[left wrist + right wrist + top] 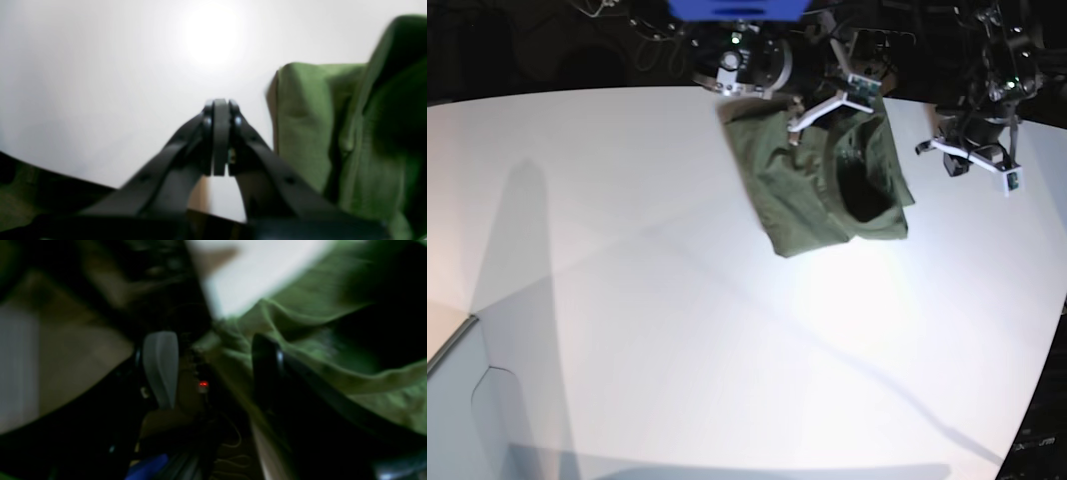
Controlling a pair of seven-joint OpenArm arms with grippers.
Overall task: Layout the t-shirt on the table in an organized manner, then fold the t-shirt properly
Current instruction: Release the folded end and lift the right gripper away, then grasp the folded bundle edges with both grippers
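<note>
The olive green t-shirt (pixel 827 180) lies crumpled in a heap near the far edge of the white table (pixel 627 300). My right gripper (pixel 802 125) hangs over the heap's far side. In the right wrist view it (pixel 213 370) stands open, with a fold of the t-shirt (pixel 300 323) running between and beyond its fingers; blur hides whether they touch it. My left gripper (pixel 932 145) hovers to the right of the heap, apart from it. In the left wrist view it (pixel 220 103) is shut on nothing above the table (pixel 100 66), with the t-shirt (pixel 317 126) off to its right.
Dark robot bases and cables (pixel 747 60) sit behind the table's far edge. The table's curved edge (pixel 1037 380) runs down the right side, and a pale surface (pixel 467 400) shows at the lower left.
</note>
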